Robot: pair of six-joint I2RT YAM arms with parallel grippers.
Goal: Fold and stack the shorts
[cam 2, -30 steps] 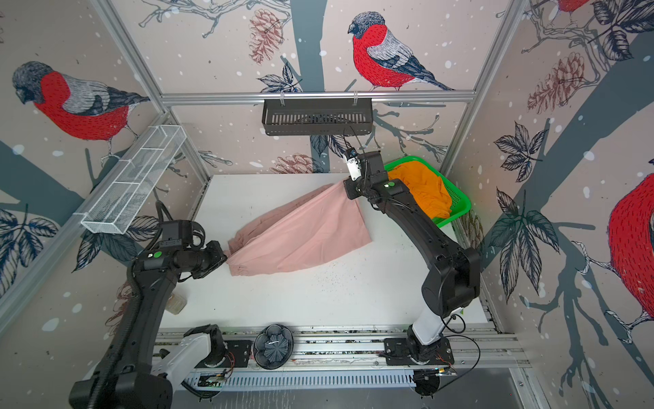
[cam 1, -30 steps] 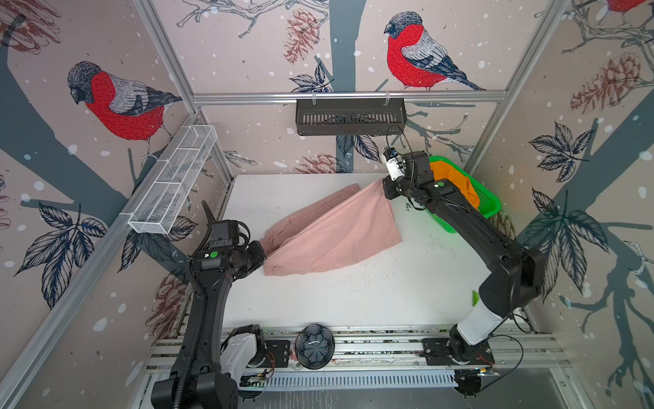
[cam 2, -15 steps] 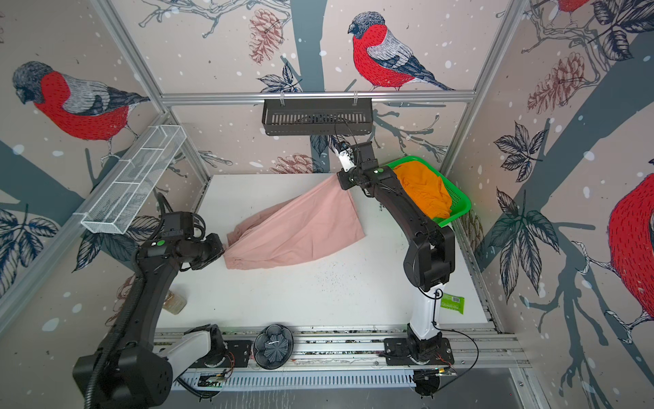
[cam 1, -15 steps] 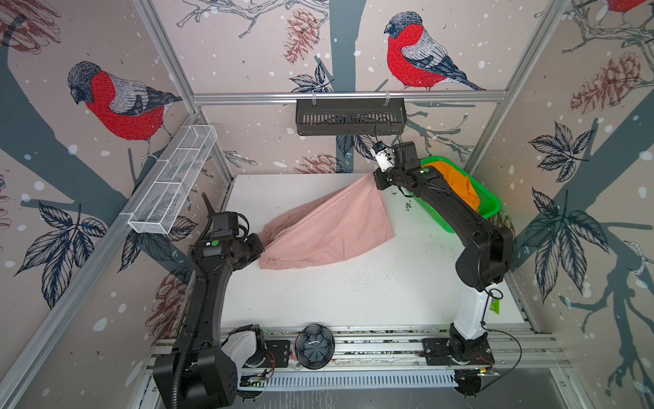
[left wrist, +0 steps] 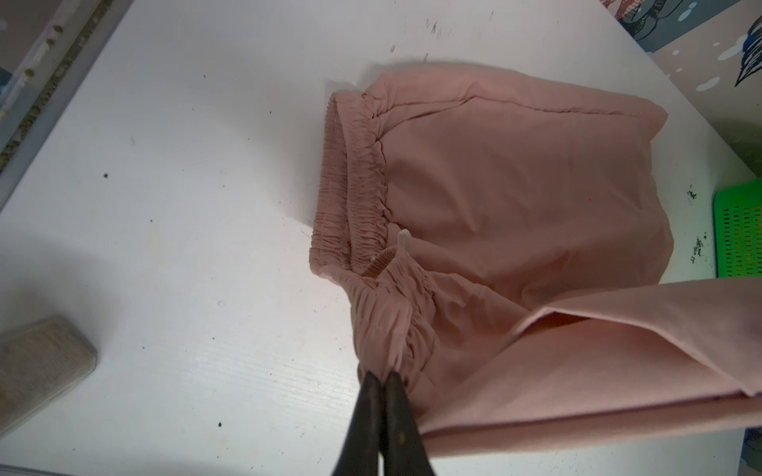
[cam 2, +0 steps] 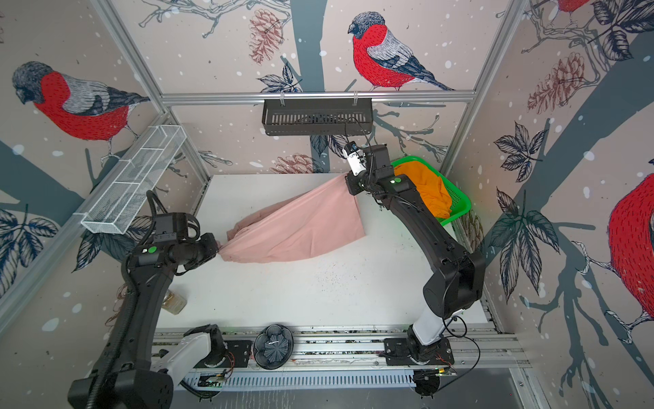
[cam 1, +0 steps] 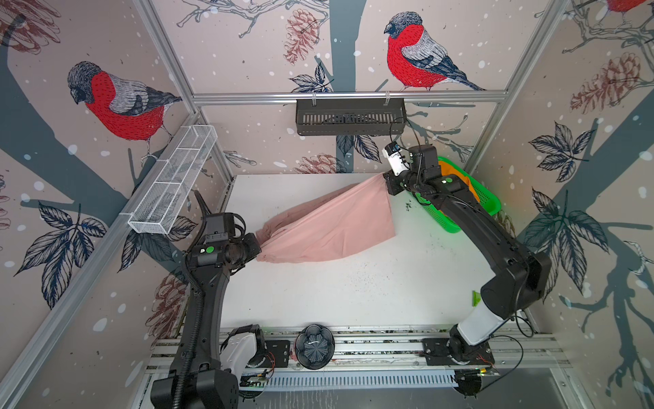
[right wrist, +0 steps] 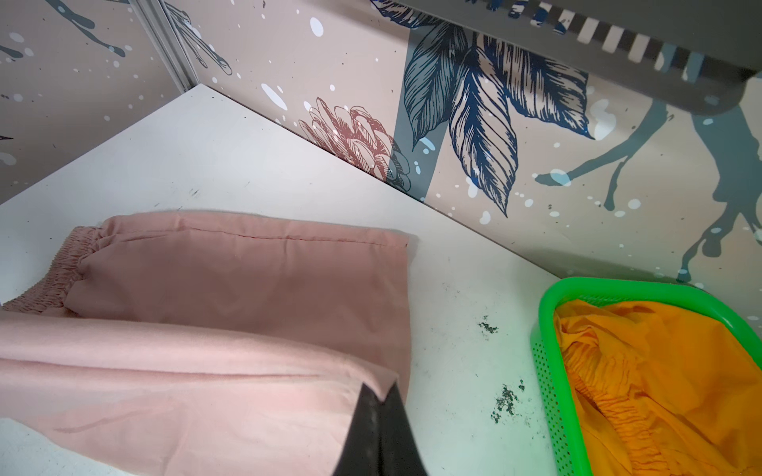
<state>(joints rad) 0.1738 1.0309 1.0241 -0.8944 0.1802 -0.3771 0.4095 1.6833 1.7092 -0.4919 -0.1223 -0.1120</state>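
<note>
The left claw (cam 1: 256, 248) is pinching shut on the gathered waistband of the pink shorts (cam 1: 329, 226) at the left edge of the desk (cam 1: 354, 294). In the left wrist view its two dark fingertips (left wrist: 383, 377) are pressing together on a bunched fold of elastic. The right claw (cam 1: 387, 180) is clamping tight on a hem corner of the same shorts near the back wall. The upper layer of cloth is hanging stretched between the two claws, while the lower layer is lying flat on the desk beneath it.

The orange shorts (cam 2: 430, 191) are sitting crumpled in the green basket (cam 2: 460, 209) at the far right corner, apart from both claws. In both top views the right arm is crossing in front of the basket and hiding part of it. How much of the pink cloth is touching the desk is hard to tell from above. A blurred grey-brown block (left wrist: 41, 362) is showing at the border of the left wrist view, too soft to identify.

The pink hem is lying near the basket without touching it. The near half of the desk is lying bare except for dark specks.
</note>
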